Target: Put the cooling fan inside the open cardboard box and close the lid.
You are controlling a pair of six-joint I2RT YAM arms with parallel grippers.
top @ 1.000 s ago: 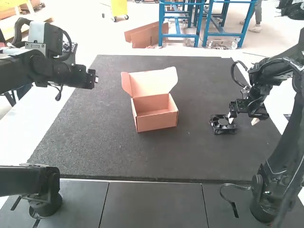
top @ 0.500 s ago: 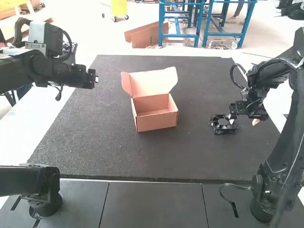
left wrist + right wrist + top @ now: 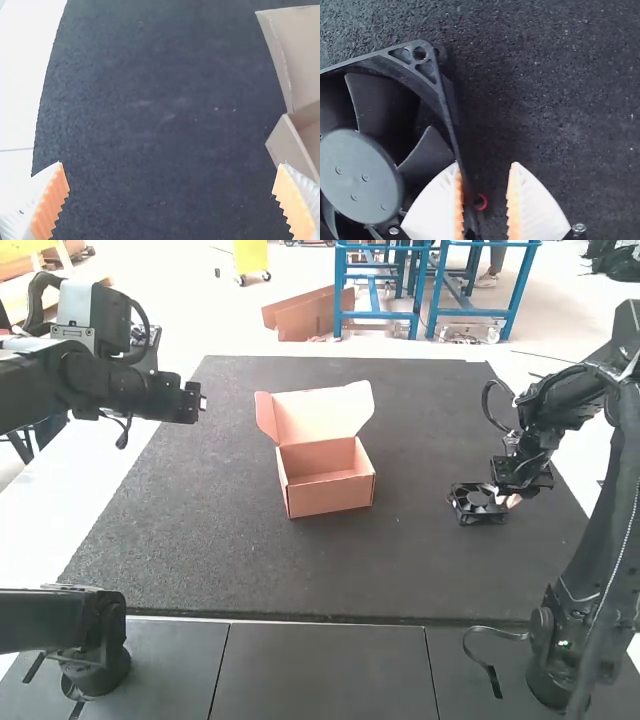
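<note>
Right wrist view: narrowly parted end effector (image 3: pixel 485 172) straddles rim of cooling fan (image 3: pixel 362 177), seemingly unclamped.

The cardboard box (image 3: pixel 325 480) stands mid-mat (image 3: pixel 200 530), with its lid (image 3: pixel 320 412) up behind it. The cooling fan (image 3: pixel 475 503) lies on the mat to the right of the box, well apart from it. The right gripper (image 3: pixel 508 497) is at the fan's right edge, one finger inside the frame and one outside. The left gripper (image 3: pixel 197 400) hangs far left of the box, farther back.
</note>
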